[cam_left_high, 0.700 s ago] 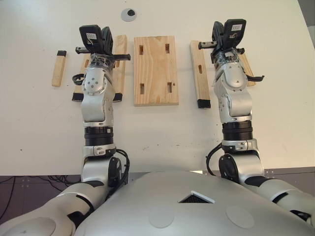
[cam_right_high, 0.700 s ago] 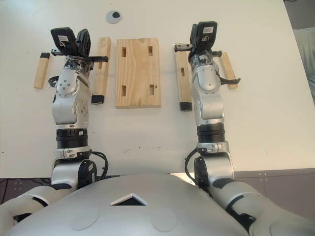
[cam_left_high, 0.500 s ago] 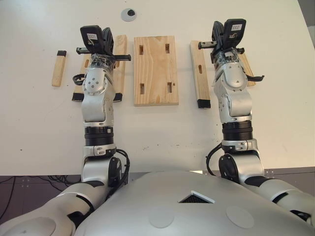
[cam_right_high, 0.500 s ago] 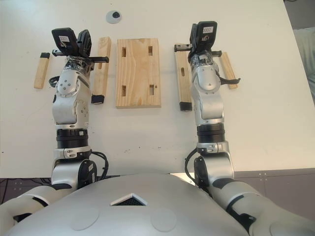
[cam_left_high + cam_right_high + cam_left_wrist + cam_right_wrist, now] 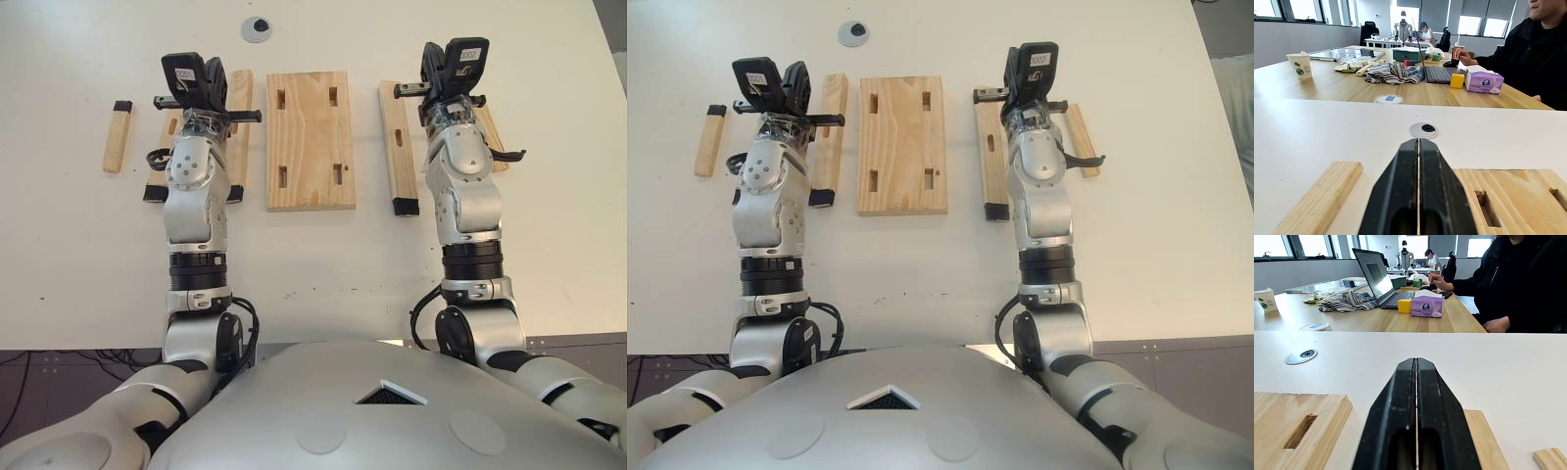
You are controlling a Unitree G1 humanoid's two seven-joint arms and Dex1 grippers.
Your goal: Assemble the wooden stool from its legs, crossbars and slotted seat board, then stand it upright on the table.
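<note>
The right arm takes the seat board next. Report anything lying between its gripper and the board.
The slotted leg lies flat on the table between the right gripper and the seat board, parallel to the board's right edge.

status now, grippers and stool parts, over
Left gripper and right gripper shut, empty, over the loose pieces. Seat board flat between the arms; legs and crossbars beside it, nothing joined. Round cable cap beyond the board, not in the way.
</note>
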